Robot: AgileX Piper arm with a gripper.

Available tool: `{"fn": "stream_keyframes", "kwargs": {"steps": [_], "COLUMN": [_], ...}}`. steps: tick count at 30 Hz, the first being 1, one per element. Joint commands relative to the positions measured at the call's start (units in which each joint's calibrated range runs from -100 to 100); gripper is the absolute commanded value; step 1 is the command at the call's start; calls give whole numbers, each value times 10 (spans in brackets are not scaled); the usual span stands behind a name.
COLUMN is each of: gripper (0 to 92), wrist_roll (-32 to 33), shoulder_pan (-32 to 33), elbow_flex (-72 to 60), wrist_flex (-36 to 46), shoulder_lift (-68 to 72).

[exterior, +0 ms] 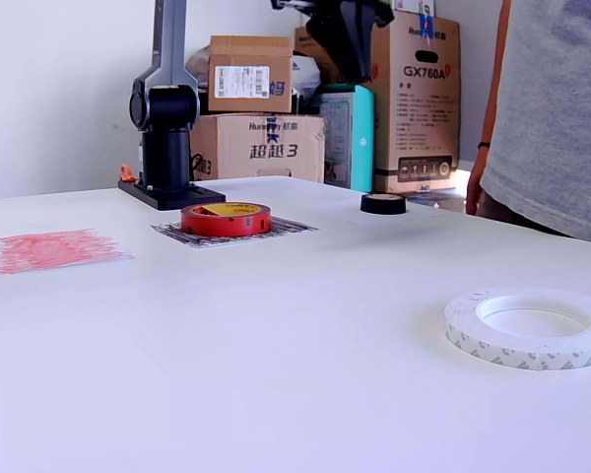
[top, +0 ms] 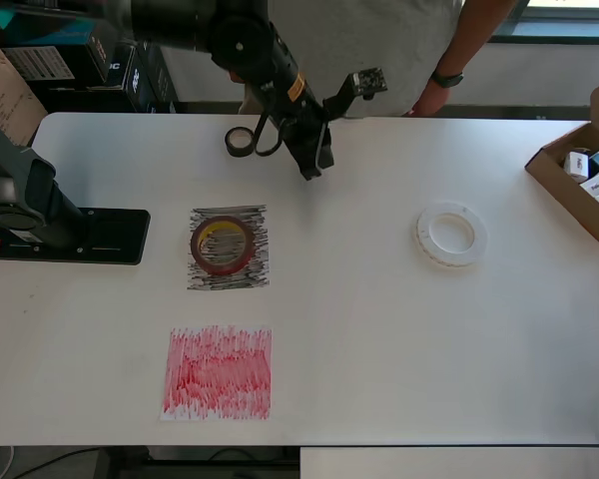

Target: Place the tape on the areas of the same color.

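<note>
The small black tape roll (top: pixel 242 142) (exterior: pixel 383 203) lies flat near the table's far edge. My gripper (top: pixel 316 167) hangs well above the table, just right of that roll in the overhead view. Its fingers are slightly apart and hold nothing. In the exterior view only its dark lower part (exterior: pixel 343 44) shows at the top edge. The red-brown roll (top: pixel 221 244) (exterior: pixel 226 218) lies on the black-grey scribbled patch (top: pixel 260 269) (exterior: pixel 286 229). The red-pink patch (top: pixel 218 372) (exterior: pixel 49 249) is bare. The wide white roll (top: pixel 449 236) (exterior: pixel 530 326) rests on the plain tabletop.
The arm's black base (top: pixel 75 236) (exterior: pixel 167 148) stands at the overhead view's left. An open cardboard box (top: pixel 564 190) with small packets sits at the right edge. A person (top: pixel 444 75) (exterior: pixel 557 118) stands at the far side. Cardboard boxes (exterior: pixel 256 148) are stacked behind the table.
</note>
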Motion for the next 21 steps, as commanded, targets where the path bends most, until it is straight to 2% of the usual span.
{"fn": "stream_keyframes", "kwargs": {"steps": [1,7,12,21], "gripper": [0,0,0,0], "wrist_roll": [-151,-234,-270,-323], "shoulder_pan": [-46,-80,-108,-109], "elbow_flex": [122,183,209,235], "wrist_flex": [1,0,-41,-45], "shoulder_lift": [-5,-6,-6,-6]}}
